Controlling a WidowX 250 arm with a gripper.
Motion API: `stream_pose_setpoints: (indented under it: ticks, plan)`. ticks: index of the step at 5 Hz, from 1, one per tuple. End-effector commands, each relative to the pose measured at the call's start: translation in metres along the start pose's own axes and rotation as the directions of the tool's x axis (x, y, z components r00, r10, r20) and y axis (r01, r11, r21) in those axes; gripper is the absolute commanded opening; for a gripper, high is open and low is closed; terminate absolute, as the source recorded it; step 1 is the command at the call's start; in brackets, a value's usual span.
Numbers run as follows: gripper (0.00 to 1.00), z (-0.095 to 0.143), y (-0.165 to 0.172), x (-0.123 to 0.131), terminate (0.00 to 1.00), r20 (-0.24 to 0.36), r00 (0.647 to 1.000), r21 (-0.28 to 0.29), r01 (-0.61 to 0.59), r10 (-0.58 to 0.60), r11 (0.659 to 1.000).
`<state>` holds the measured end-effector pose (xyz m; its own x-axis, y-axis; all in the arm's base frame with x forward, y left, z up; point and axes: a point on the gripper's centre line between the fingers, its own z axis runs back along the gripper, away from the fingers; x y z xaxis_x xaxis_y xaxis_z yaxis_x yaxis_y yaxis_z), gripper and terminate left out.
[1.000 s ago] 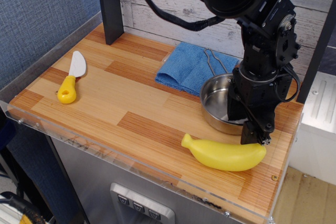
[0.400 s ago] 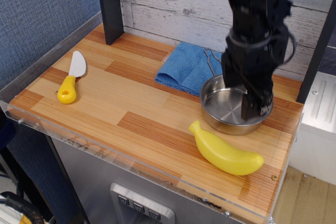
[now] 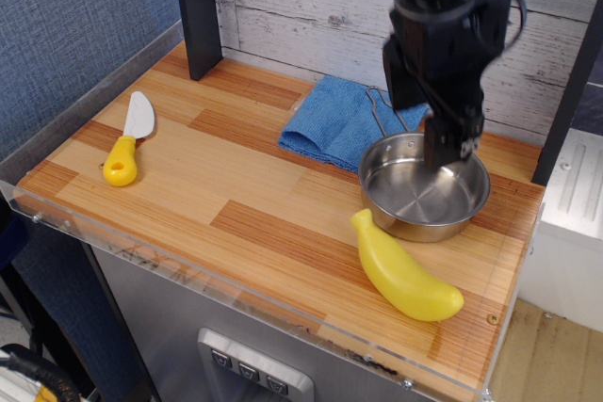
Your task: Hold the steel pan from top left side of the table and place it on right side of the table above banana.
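Observation:
The steel pan (image 3: 424, 197) stands upright on the right side of the table (image 3: 236, 167), its wire loop handle (image 3: 381, 108) lying back over a blue cloth. The yellow banana (image 3: 403, 272) lies just in front of the pan, angled toward the front right corner, its stem end touching or nearly touching the pan's rim. My gripper (image 3: 426, 129) hangs above the pan's back rim, lifted clear of it. Its jaws stand apart and hold nothing.
A folded blue cloth (image 3: 334, 120) lies behind and left of the pan. A toy knife (image 3: 127, 143) with a yellow handle lies at the left. A dark post (image 3: 196, 11) stands at the back left. A clear plastic rim (image 3: 188, 275) edges the front.
My gripper has risen from the pan's front rim, up and back. The pan has not moved. The banana has turned, its stem end swinging right toward the pan.

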<state>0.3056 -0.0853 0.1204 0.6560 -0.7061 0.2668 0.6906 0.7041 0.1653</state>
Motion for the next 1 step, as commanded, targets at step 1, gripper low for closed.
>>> stream_pose_setpoints:
  ticks: [1]
  plan:
    - [1.0, 0.0468, -0.0003, -0.017, 1.0, 0.073, 0.997, 0.055, -0.036, 0.032, 0.998]
